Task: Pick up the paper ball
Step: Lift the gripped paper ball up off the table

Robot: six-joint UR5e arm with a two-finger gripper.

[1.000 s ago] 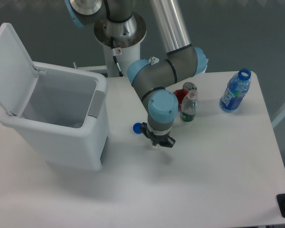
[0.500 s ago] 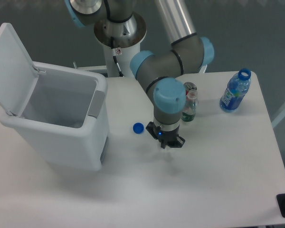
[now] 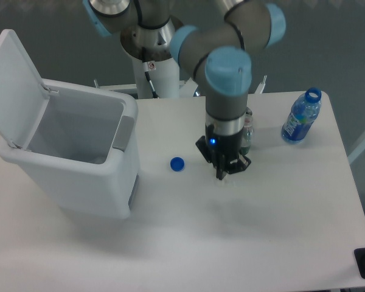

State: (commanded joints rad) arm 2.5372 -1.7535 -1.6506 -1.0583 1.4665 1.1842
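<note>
My gripper [image 3: 223,173] hangs from the arm above the middle of the table, to the right of the round blue bottle cap [image 3: 177,163]. Its dark fingers are drawn close together. A small white lump, the paper ball [image 3: 227,172], shows pinched at their tips, hard to make out against the white table. No other paper ball lies on the table. The gripper is raised off the surface.
An open white bin [image 3: 67,176] with its lid up stands at the left. A small clear bottle [image 3: 248,134] stands just behind the gripper, partly hidden by the arm. A blue water bottle [image 3: 301,117] stands at the back right. The arm's base [image 3: 152,42] is at the back.
The gripper has moved right, away from the blue cap, and risen off the table with its fingers staying closed. The arm now hides the red can.
</note>
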